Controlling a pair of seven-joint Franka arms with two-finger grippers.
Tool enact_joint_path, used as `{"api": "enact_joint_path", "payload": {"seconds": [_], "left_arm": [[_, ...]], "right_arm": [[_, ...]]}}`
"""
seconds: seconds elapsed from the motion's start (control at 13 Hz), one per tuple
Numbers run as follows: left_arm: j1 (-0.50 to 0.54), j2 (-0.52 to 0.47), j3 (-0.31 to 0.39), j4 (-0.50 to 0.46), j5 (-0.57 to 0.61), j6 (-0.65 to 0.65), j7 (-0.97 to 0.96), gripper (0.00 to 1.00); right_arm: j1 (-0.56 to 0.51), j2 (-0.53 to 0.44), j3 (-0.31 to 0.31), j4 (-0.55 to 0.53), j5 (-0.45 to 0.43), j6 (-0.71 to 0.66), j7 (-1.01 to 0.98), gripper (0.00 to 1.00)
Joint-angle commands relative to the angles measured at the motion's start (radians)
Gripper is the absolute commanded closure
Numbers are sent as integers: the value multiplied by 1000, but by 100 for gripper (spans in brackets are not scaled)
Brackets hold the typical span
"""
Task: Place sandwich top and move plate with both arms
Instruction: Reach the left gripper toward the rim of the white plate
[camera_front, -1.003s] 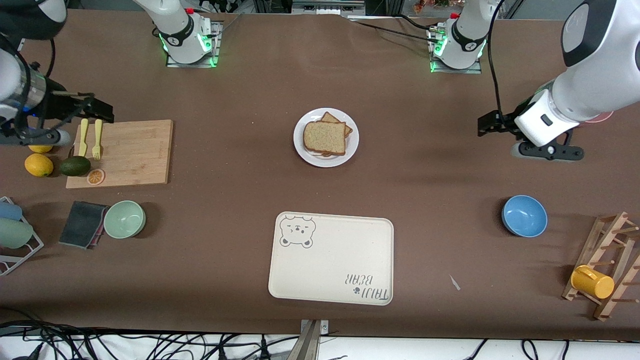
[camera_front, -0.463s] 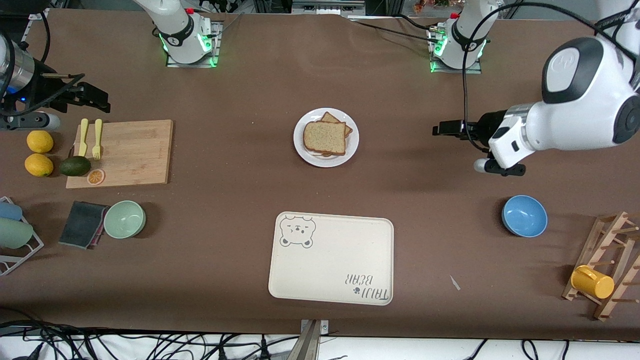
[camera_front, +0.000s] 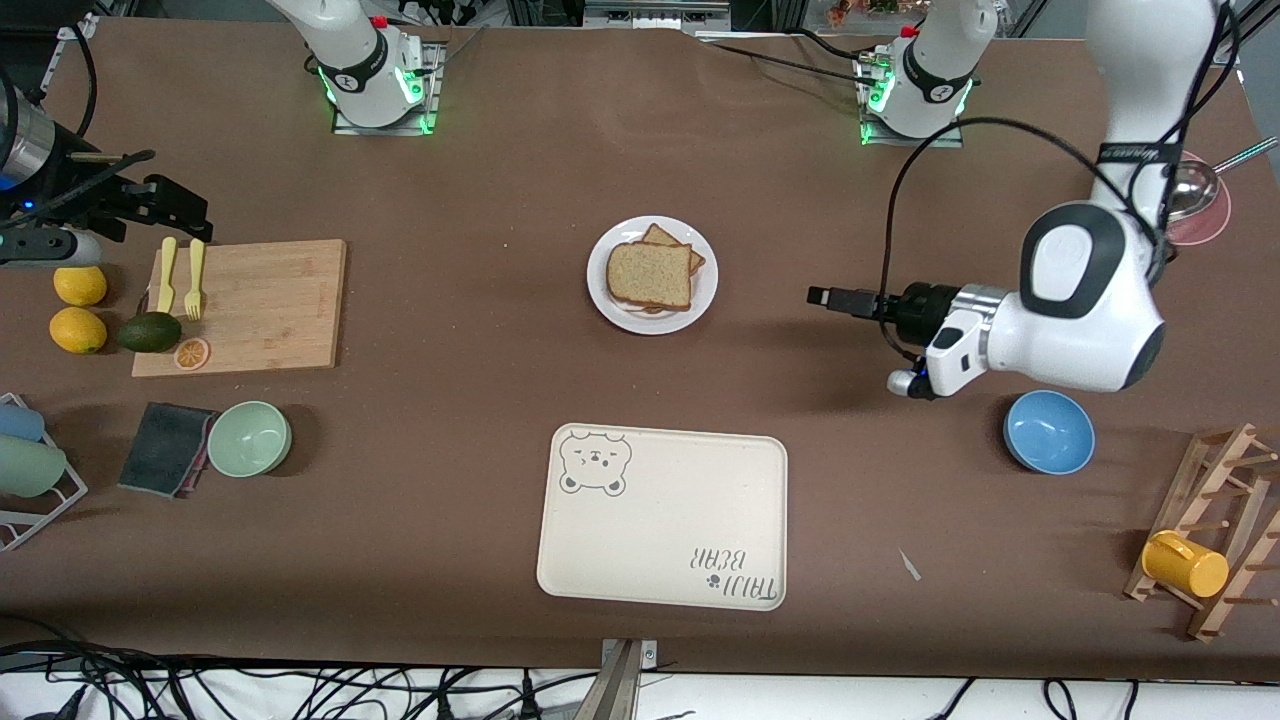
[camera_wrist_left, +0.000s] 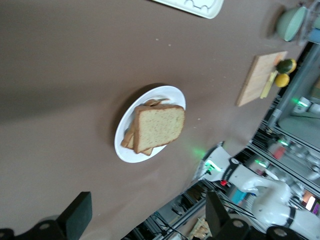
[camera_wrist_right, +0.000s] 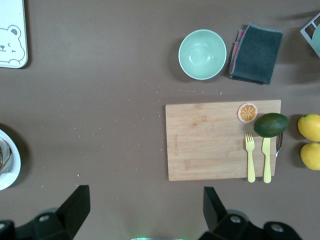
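Bread first: I see the sandwich top (camera_front: 649, 275) lying on the stack on the plate (camera_front: 700, 301), with a darker slice (camera_front: 668, 240) poking out from under it on the edge toward the robot bases. Nothing touches it. From where I sit at the controls, the plate rests mid-table, farther from the front camera than the cream tray (camera_front: 662, 517) with the bear drawing.

My left gripper (camera_front: 822, 297) hangs over bare table beside the plate, toward the left arm's end, pointing at the plate and apart from it. In the left wrist view its two fingers (camera_wrist_left: 75, 216) stand wide apart with nothing between them, and the plate (camera_wrist_left: 172, 96) and bread (camera_wrist_left: 159, 127) show clearly ahead.

My right gripper (camera_front: 185, 209) hovers over the table at the right arm's end, just by the cutting board (camera_front: 270, 300) edge nearest the bases, above the yellow knife and fork (camera_front: 194, 278). Its fingers (camera_wrist_right: 74, 207) are spread too (empty, as far as I can see). An avocado (camera_front: 151, 332) lies on the board and two lemons (camera_front: 77, 329) beside it, and a blue bowl (camera_front: 1048, 432) sits near the left arm
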Motion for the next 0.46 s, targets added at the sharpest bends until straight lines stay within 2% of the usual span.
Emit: {"api": "enact_joint_path", "payload": {"seconds": [0.0,0.15,0.39], "left_arm": [[-11,90,0,11,-111,3,131,0],[-31,144,0,7,-157,15,214,0],[-71,152,0,-85,-217,85,360,1]], "right_arm": [[-8,9,11,19,-10,4,-1,0],[-3,17,11,19,-9,9,3,0],[0,19,12,19,-10,16,5,0]]}}
